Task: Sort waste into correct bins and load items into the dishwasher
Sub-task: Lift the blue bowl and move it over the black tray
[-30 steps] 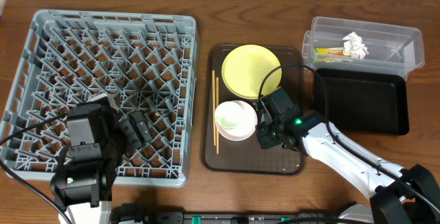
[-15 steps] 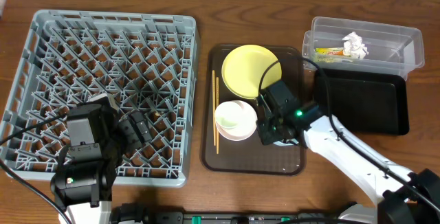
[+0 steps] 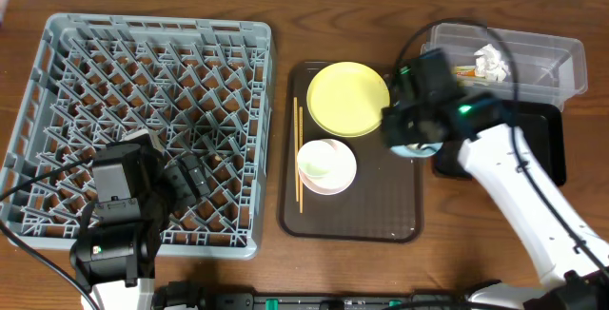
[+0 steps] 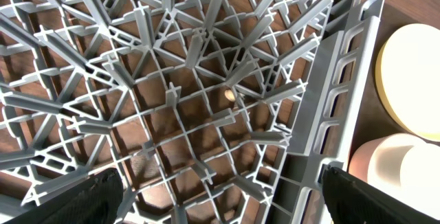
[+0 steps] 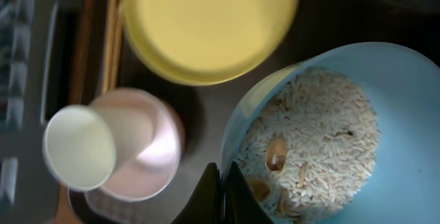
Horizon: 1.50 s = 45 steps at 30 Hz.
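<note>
Right arm stretches up from the lower right of the table (image 3: 285, 6), wrist bent over the right edge of the brown serving tray (image 3: 352, 220). The right claw (image 5: 221, 193) is pinched tight on the rim of the light blue bowl (image 5: 402, 162), which is full of rice (image 5: 323, 121) and beige crumbs (image 5: 276, 157). The bowl is held in the air just beside the yellow plate (image 3: 347, 99) and close to the black tray (image 3: 533, 172). Over on the left, the arm hunches above the dish rack (image 3: 57, 63), near its front edge. The left claw (image 4: 220, 196) is spread wide and grips nothing.
</note>
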Each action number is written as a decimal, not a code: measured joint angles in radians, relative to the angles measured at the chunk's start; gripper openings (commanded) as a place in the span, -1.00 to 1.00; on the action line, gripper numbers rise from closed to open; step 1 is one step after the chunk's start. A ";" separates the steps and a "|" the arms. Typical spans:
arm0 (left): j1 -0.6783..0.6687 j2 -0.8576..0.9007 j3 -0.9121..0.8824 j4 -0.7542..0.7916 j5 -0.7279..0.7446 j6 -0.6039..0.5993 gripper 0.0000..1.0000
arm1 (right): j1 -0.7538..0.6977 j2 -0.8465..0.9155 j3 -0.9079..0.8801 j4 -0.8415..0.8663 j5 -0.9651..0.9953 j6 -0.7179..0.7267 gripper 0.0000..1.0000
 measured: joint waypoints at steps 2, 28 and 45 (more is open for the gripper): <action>0.000 0.000 0.000 0.000 0.000 0.000 0.89 | -0.071 0.000 0.000 0.000 -0.037 -0.011 -0.98; 0.000 0.000 0.000 0.000 0.000 0.000 0.89 | -0.769 0.292 -0.028 -0.013 -0.971 -0.395 -0.98; 0.000 0.000 0.000 0.000 0.000 0.000 0.89 | -0.919 0.364 -0.034 -0.077 -1.263 -0.506 -0.98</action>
